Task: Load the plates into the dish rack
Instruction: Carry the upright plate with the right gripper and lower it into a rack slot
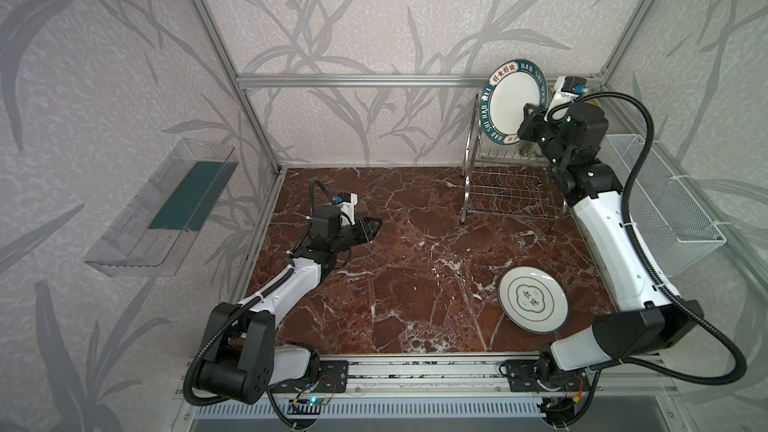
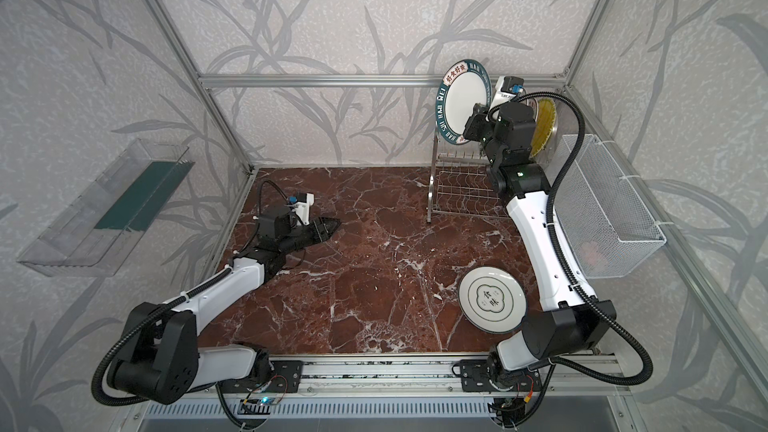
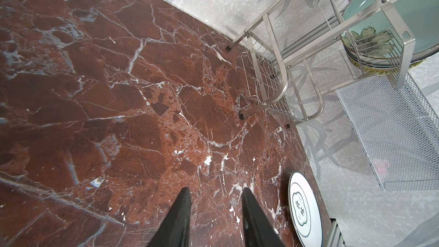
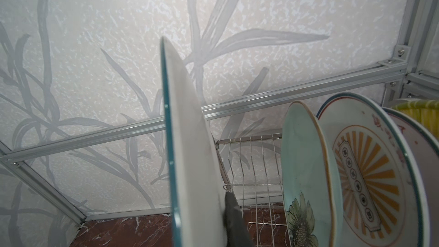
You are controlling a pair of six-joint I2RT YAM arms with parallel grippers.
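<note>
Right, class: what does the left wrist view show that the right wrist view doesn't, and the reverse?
Left wrist only: the cloud-emblem plate flat on the table, the open left gripper, the white mesh basket. Right wrist only: the teal-rimmed plate held edge-on, the orange rays of a sunburst plate. Both: the green flower plate standing in the dish rack.

mesh basket (image 1: 665,201) hangs at right, clear tray (image 1: 162,209) at left, marble tabletop (image 1: 415,284) between.

Marble table (image 1: 415,284) w/ rack (image 1: 511,193), emblem plate (image 1: 533,304)
</note>
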